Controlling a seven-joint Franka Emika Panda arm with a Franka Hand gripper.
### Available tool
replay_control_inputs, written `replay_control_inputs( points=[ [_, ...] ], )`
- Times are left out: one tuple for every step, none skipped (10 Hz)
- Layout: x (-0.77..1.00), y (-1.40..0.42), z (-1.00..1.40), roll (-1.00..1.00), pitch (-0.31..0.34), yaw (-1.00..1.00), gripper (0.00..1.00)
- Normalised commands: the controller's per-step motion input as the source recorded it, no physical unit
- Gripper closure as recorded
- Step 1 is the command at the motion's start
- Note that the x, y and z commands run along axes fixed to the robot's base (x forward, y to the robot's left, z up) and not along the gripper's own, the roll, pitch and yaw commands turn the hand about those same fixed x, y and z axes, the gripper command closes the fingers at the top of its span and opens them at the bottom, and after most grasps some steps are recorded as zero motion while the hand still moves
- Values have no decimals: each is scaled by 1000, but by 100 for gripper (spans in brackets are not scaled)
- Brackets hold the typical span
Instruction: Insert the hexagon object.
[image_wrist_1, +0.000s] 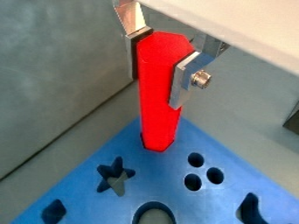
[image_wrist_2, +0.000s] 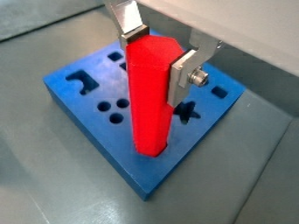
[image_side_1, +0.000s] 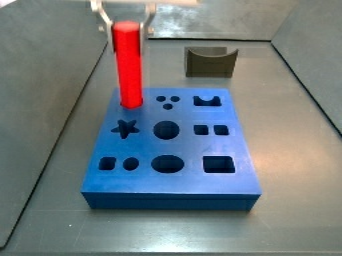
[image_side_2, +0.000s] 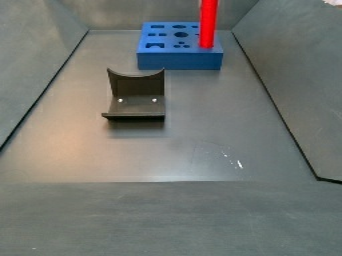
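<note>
Grey floor w/ raised walls carries everything. Blue holed block lies flat on it; in a side view, at 12 o'clock near the far wall. Its top has many cutouts: star, round hole, sq. hole, three small dots, all vacant. Dark fixture stands apart from the block, toward 7 o'clock of it in that side view. Hexagon object, red bar, stands upright w/ lower end in a corner socket of the block. Gripper clamps the bar's upper end, silver fingers pressed on opposite faces.
</note>
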Motion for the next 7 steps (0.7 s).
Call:
replay_control_inputs(
  points=[
    [0, -57, -860, 244, -49, -34, 100],
    [0, -71, -891, 187, -97, 0, 100],
    [0, -94, -931, 90, -151, 0, 100],
    [0, -11, -909, 21, -177, 34, 100],
    [-200, -37, -606, 0, -227, 0, 100],
    [-11, 0, -23, -3, -83, 0, 100],
    [0, 0, 0, 0, 0, 0, 100]
  ],
)
